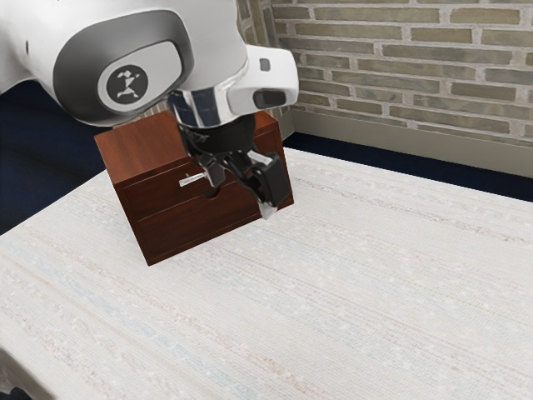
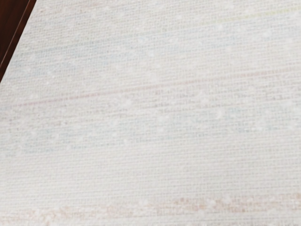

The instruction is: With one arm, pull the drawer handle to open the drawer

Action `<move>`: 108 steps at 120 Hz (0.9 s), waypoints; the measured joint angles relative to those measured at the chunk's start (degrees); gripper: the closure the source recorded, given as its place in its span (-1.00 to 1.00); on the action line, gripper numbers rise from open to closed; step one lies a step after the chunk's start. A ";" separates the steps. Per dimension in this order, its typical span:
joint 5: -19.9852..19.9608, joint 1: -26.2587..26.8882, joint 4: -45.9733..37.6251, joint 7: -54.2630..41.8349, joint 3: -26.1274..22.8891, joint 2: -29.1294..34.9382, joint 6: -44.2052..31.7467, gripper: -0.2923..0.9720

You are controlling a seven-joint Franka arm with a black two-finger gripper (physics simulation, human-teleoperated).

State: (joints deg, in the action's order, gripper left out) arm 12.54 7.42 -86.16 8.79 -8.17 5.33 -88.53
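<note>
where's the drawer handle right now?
In the exterior view, the drawer handle juts from the upper front of the wooden cabinet, just on the exterior view's left of the gripper.

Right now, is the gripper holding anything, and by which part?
Nothing, as far as I can see. The gripper stands open in front of the drawer, the handle beside one finger, not clamped.
</note>
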 joint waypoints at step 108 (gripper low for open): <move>1.25 0.10 -8.41 -0.50 3.08 -1.18 -6.78 -0.54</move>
State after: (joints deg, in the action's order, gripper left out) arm 13.79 7.52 -94.57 8.29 -5.08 4.15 -95.30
